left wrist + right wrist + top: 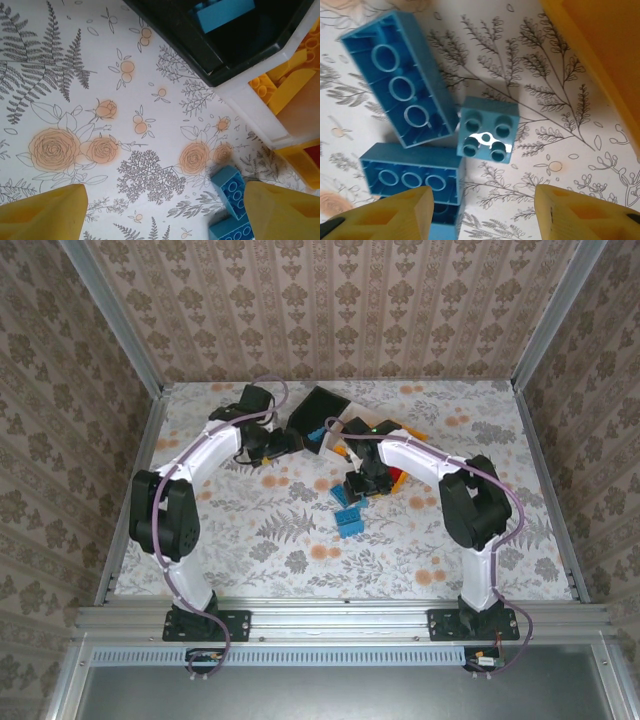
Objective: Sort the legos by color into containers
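Note:
My left gripper (165,216) is open over bare tablecloth, just short of the bins; in the top view this left gripper (286,443) sits by the black bin (322,405). The black bin (250,45) holds a blue brick (225,12). Beside it the white bin (260,112) holds orange bricks (280,85), then comes the orange-yellow bin (300,162). My right gripper (482,215) is open above a small square blue brick (487,130), studs up. Two long blue bricks (400,80) lie upside down to its left. The right gripper (358,488) hovers over these blue bricks (349,523).
The orange-yellow bin's wall (600,50) stands close on the right of the right gripper. Two blue bricks (232,192) lie by the left gripper's right finger. Metal rails (545,470) and patterned walls close in the flowered tablecloth (250,530).

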Motion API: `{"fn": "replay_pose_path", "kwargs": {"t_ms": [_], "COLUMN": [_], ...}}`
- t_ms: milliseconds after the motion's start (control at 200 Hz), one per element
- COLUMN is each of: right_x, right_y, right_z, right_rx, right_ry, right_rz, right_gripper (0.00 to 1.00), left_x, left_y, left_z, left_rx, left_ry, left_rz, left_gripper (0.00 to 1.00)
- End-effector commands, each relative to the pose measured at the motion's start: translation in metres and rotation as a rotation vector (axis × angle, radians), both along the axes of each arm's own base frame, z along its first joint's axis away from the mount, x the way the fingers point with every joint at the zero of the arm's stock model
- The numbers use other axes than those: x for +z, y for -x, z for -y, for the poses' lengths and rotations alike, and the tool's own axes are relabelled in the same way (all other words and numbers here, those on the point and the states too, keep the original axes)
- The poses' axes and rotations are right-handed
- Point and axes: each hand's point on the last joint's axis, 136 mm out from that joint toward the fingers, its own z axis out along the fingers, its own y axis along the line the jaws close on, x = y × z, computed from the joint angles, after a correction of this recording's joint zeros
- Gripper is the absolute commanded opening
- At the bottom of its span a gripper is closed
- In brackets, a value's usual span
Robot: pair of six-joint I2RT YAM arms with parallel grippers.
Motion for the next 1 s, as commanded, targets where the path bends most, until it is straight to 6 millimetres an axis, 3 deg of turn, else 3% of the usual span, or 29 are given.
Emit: {"fn": "replay_pose_path", "kwargs": {"t_ms": [0,710,990], "right_x": [-0.003,-0.040,-0.040], "right_y": [-0.011,-0.019,-0.022], "right_z": [0.005,-0.001,0.000], "right_rx": [-0.006,-0.018,-0.015], "right_ry": [0.030,0.034,0.041], "right_rz": [0.010,-0.025,-0.021], "right_gripper": [0.55,0.52,0.39], "left_x": [0.025,0.011,0.011], "left_y": [0.002,0.020,0.016], "left_z": [0.000,0.007,0.012], "left_rx": [0.005,-0.004,-0.001], "left_ry": [0.015,0.039,0.056], "left_rz": [0.064,0.006,0.000], "left_gripper": [0.83,0.85,0.85]}}
